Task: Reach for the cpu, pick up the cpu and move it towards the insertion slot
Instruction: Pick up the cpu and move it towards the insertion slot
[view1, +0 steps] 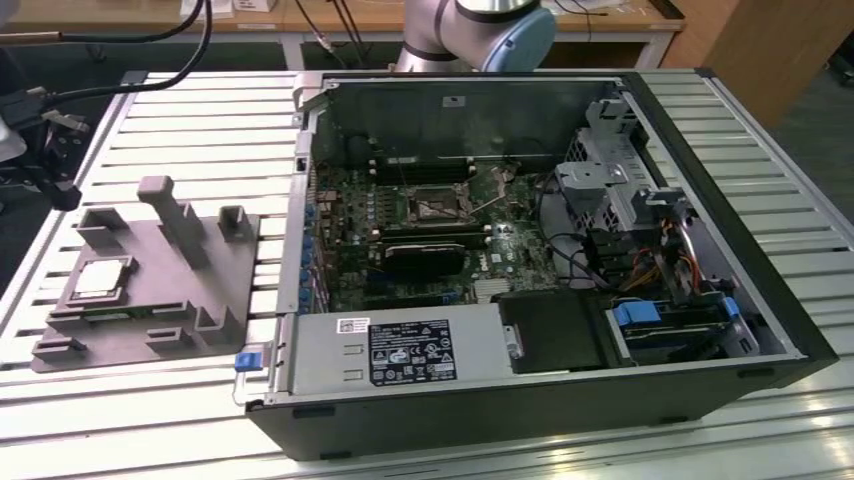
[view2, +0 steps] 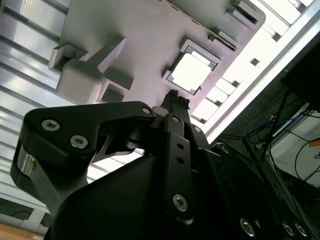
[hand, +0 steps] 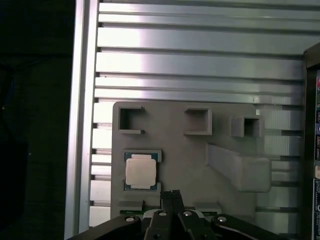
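With the cpu (hand: 140, 172) lying flat in its recess of the grey fixture tray (hand: 172, 150) on the counter (hand: 200, 50), just beside the clenched, empty jaws, the arm would do best to centre over the chip and part them before descending squarely onto its edges.

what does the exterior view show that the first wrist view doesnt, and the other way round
Exterior view: the inside of the open computer case, with the insertion slot on its motherboard, empty with a dark centre, and the robot arm beyond the case.
First wrist view: the gripper, shut and holding nothing, its tips close to the cpu but apart from it.
Both: the cpu lying flat in its recess in the grey fixture tray on the slatted metal table.
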